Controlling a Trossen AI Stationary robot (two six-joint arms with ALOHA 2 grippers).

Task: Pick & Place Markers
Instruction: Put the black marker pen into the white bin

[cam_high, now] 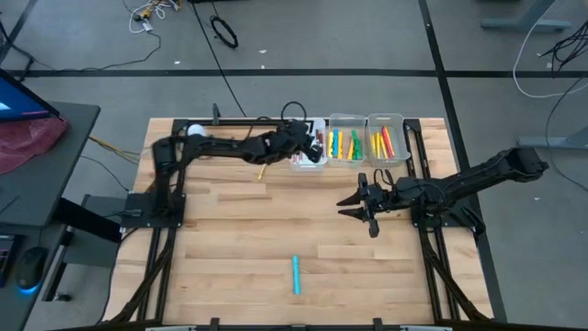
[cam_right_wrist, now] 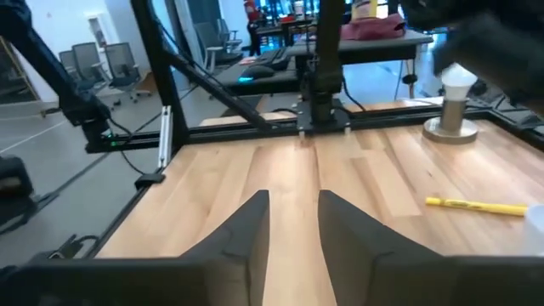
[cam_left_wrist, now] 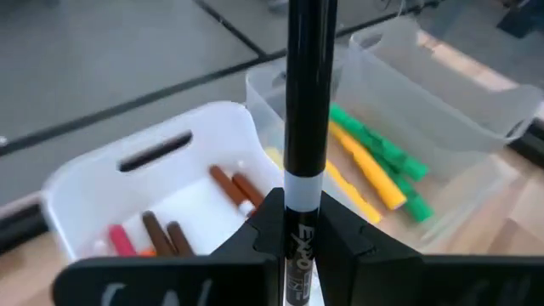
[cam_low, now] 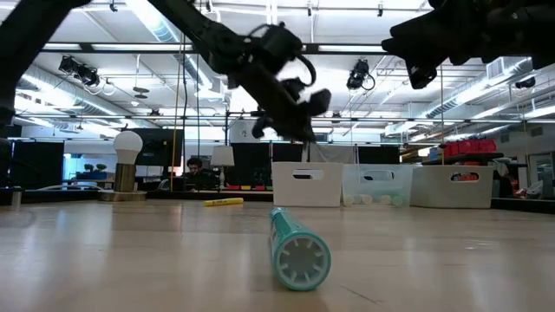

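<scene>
The left tool (cam_left_wrist: 293, 242) is pinching a black marker pen (cam_left_wrist: 304, 110) over the white plastic bin (cam_left_wrist: 93, 183). The right tool (cam_high: 361, 205), fingers spread and empty, is hovering above the wooden worktop (cam_high: 230, 239). A cyan marker (cam_high: 296, 274) is lying near the front edge, a yellow marker (cam_high: 262, 171) beside the bins.

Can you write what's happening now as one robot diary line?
left gripper: shut on black marker above white bin | right gripper: open, empty | cyan marker, yellow marker: on table
</scene>
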